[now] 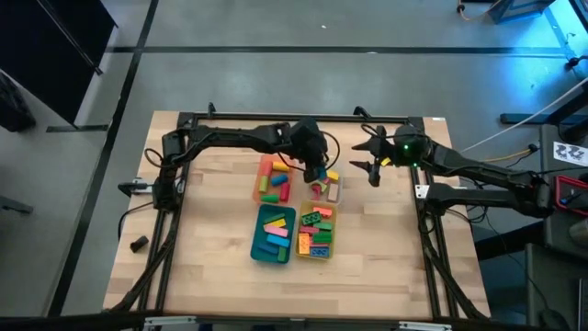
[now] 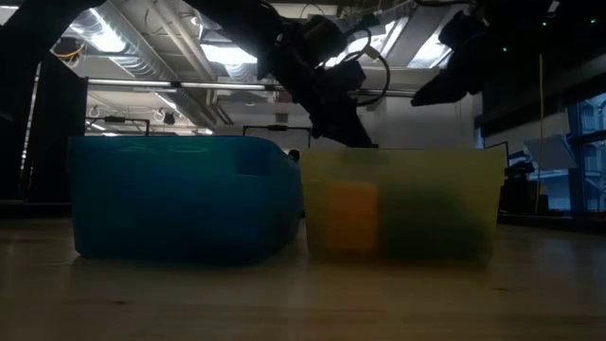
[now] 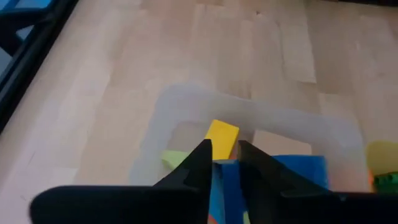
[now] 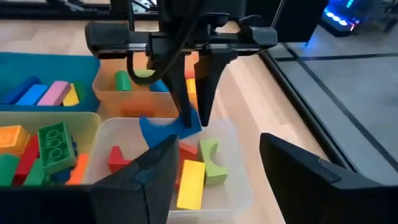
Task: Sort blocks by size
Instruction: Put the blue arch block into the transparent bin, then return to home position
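Note:
My left gripper (image 1: 314, 171) points down over the clear tray (image 1: 334, 196) and is shut on a blue block (image 4: 166, 128). The clear tray (image 4: 239, 186) holds a red (image 4: 115, 158), a yellow (image 4: 190, 182) and a green block (image 4: 212, 163). More blocks lie in the orange tray (image 1: 260, 180), the teal tray (image 1: 257, 245) and the yellow tray (image 1: 333, 231). My right gripper (image 1: 372, 167) is open and empty, above the table to the right of the clear tray. My left gripper pinches the blue block between its two fingers at one end (image 4: 194, 123). The fingers (image 3: 200, 167) come from above, pointing down. The block sticks out sideways from the fingertips, lifted clear, just above the clear tray and the blocks in it.
The four trays stand close together at the table's middle. In the low view the teal tray (image 2: 180, 199) and yellow tray (image 2: 407, 204) stand nearest. Bare wood lies to the left, right and near side of the trays. A small dark object (image 1: 138, 244) lies beside the table's left edge.

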`<state>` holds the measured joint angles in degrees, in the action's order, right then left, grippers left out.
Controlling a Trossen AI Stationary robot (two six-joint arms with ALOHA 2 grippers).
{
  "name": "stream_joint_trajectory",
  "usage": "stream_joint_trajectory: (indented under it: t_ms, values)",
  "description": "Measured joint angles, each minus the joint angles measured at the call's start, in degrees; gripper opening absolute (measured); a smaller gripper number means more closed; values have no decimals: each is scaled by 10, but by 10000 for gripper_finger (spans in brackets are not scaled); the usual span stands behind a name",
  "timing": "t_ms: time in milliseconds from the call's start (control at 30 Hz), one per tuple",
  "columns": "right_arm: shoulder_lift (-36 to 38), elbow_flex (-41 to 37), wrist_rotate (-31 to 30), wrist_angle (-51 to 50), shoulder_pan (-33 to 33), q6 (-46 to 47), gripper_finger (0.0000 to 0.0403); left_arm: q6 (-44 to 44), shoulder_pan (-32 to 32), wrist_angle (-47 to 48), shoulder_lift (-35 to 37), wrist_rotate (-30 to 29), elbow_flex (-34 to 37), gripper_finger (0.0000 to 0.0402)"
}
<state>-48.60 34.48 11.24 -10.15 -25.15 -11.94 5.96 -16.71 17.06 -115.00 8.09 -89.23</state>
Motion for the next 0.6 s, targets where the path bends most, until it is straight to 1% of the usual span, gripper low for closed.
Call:
stream_joint_trajectory:
  t_ms: [233, 300, 367, 433, 533, 600]
  values:
    - [0, 0, 0, 31, 0, 45, 225, -13, 2, 0, 0, -1, 0, 135]
    - [0, 0, 0, 36, 0, 46, 225, -15, 2, 5, 3, -1, 0, 151]
    - [5, 0, 0, 30, 0, 46, 225, -15, -1, 28, 18, 0, 1, 160]
    - [15, 0, 0, 22, 0, 46, 225, -13, -8, 59, 47, 1, 1, 163]
    - [58, -1, -2, -21, -1, 46, 225, -9, -27, 113, 99, 0, 2, 164]
    - [90, 0, -6, -45, 0, 46, 225, -8, -42, 129, 138, 1, 19, 164]
